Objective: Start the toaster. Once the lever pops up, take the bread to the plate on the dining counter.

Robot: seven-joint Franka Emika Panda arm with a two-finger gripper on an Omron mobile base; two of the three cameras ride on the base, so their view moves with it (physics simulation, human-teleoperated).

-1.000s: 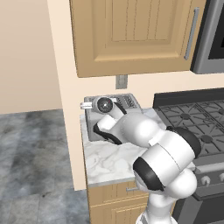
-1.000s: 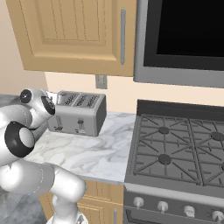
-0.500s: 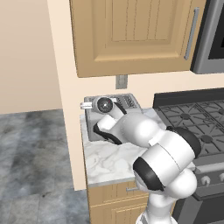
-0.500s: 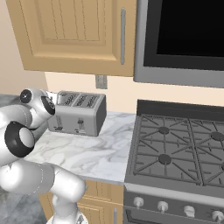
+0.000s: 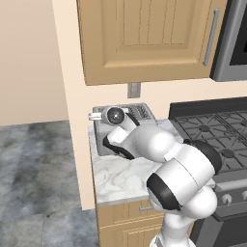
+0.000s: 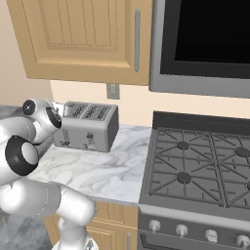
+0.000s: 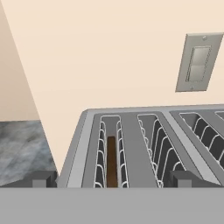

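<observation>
The grey four-slot toaster (image 7: 131, 146) stands against the wall at the back of the small marble worktop, also seen as the toaster (image 6: 93, 128) and the toaster (image 5: 99, 139). A dark brown bread slice (image 7: 111, 162) sits low inside the leftmost slot, its top edge below the slot rim. My gripper (image 7: 112, 180) hovers just above the toaster's front left part, open, with its fingertips (image 7: 43, 178) far apart and nothing between them. Two levers (image 6: 89, 139) show on the front face. The plate and the dining counter are out of view.
A gas stove (image 6: 195, 166) adjoins the marble worktop (image 6: 97, 168) on the right. A wooden wall cabinet (image 6: 88, 39) and a microwave (image 6: 205, 39) hang overhead. A wall switch (image 7: 195, 63) is behind the toaster, and its left side is open.
</observation>
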